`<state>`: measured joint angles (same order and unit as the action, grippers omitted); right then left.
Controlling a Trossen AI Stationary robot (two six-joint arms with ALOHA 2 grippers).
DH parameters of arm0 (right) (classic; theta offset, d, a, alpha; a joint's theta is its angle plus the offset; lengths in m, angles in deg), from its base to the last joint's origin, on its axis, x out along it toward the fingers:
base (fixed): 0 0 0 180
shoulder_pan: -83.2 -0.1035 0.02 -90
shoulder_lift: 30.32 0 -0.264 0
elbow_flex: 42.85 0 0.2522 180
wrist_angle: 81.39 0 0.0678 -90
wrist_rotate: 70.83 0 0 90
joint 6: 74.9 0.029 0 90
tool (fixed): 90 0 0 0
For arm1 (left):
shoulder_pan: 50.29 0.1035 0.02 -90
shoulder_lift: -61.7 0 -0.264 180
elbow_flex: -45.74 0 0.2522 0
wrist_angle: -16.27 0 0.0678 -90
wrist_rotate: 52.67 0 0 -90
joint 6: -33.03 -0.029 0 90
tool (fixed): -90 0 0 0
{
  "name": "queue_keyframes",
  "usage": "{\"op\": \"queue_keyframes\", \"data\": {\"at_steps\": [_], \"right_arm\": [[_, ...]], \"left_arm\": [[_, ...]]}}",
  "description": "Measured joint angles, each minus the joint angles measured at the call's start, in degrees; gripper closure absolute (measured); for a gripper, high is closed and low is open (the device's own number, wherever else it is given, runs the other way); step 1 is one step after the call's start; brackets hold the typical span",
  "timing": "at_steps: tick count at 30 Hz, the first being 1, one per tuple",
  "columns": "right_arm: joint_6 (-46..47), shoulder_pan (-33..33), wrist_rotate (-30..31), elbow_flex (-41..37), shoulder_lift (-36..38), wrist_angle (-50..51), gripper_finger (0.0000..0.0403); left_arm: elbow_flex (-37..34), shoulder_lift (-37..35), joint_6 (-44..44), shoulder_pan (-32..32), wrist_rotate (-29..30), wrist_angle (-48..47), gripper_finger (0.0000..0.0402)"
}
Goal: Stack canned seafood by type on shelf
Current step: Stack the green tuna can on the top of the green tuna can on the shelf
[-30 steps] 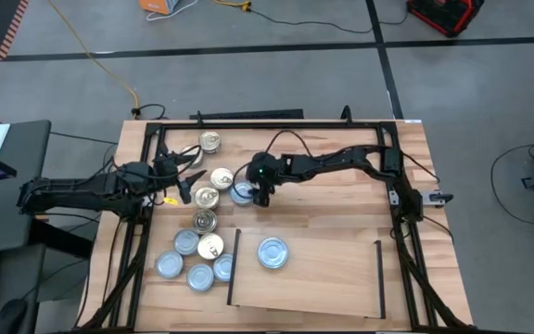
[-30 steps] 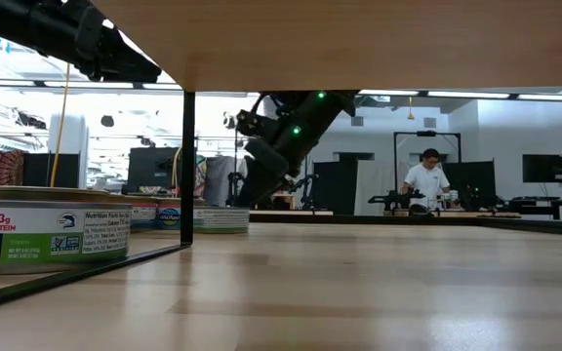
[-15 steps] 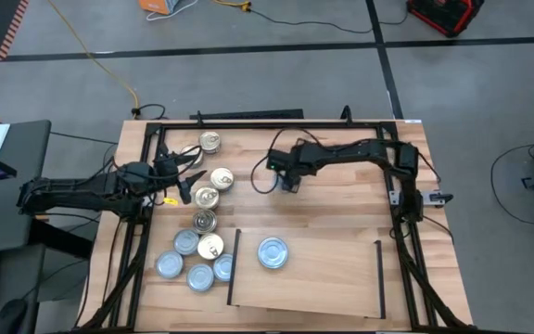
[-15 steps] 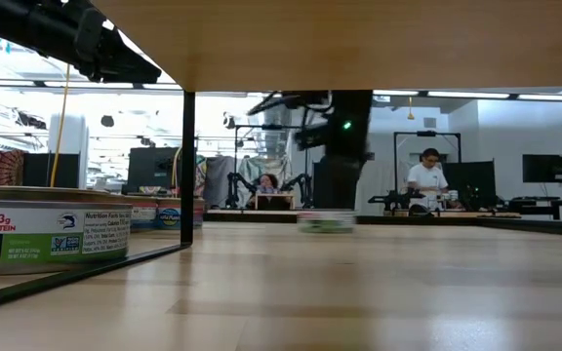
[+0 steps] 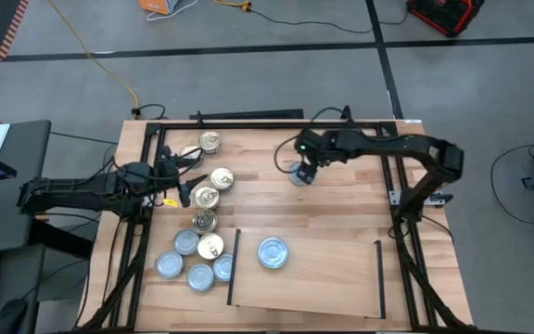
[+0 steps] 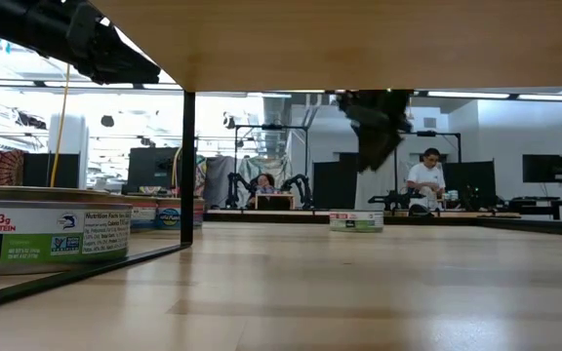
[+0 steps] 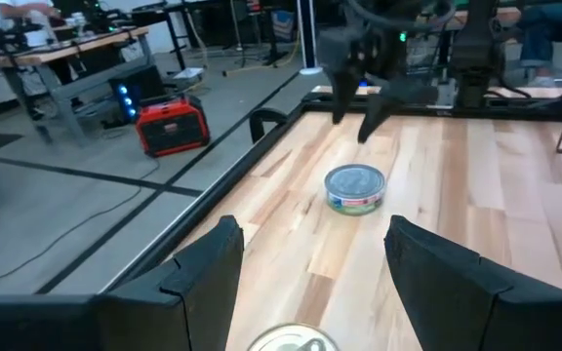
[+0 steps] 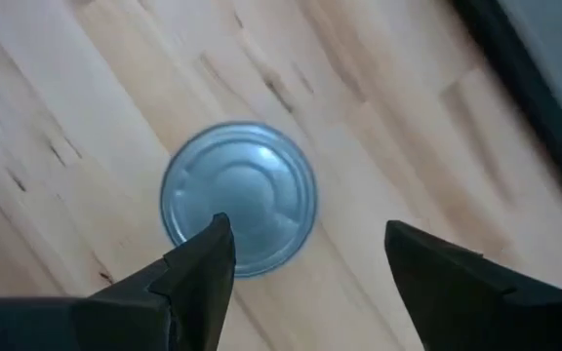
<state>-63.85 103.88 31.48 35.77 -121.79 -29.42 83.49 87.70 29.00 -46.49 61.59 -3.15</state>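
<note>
The table (image 5: pixel 341 209) carries the shelf (image 5: pixel 323 278) at its near edge, black strips on both short sides, with one silvery-blue tin (image 5: pixel 273 251) already lying on the board. Off the shelf's left end a cluster of tins (image 5: pixel 196 258) sits close together, and a loose line of gold-lidded tins (image 5: pixel 213 178) runs up toward the far left corner.

The right gripper (image 5: pixel 305 173) hangs over a lone blue tin (image 5: pixel 299 176) at the far middle of the table, its fingers spread wide and lifted clear of the lid. In the right wrist view that tin (image 8: pixel 239 198) sits off centre, closer to one finger. To grasp it well, the gripper would likely need to centre over the lid, drop until the fingers straddle the rim, then close; a flat tin gives little wall to grip, so a shallow bite could slip.

Room is good here: bare table lies all around this tin, and the path to the shelf looks open. The frame rail (image 5: pixel 276 125) lies just beyond.

The left gripper (image 5: pixel 185 176) waits with fingers apart near the gold tins.
</note>
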Motion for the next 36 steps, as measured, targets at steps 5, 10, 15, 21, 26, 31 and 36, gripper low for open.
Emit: {"op": "queue_keyframes", "data": {"at_steps": [5, 10, 15, 21, 26, 31, 36], "right_arm": [[3.12, 2.94, -4.52, -13.34, 6.41, -15.68, 0.0111], [5.96, 4.25, -6.22, -20.31, 7.40, -23.77, 0.0112], [7.13, 4.26, -6.01, -22.12, 5.18, -26.70, 0.0113], [7.14, 5.72, -5.03, -22.07, 4.83, -26.12, 0.0129], [7.58, 6.72, -4.94, -21.98, 4.20, -23.68, 0.0175], [8.04, 5.49, -4.48, -21.92, 3.02, -23.90, 0.0239], [7.98, 5.40, -3.02, -21.98, 3.83, -23.45, 0.0285]], "left_arm": [[0.00, 0.00, 0.11, 0.00, -0.01, 0.02, 0.0162], [0.00, 0.00, 0.17, 0.00, 0.04, 0.77, 0.0162], [0.00, 0.00, 0.27, 0.00, 0.19, 2.04, 0.0162], [0.00, 0.26, 0.85, 0.00, 0.21, 2.09, 0.0162], [0.00, 1.22, 0.37, 0.00, -0.01, 2.06, 0.0162], [0.00, 2.58, -0.43, 0.02, 0.01, 2.07, 0.0162], [0.00, 3.52, -0.42, 0.02, 0.01, 2.13, 0.0162]]}}
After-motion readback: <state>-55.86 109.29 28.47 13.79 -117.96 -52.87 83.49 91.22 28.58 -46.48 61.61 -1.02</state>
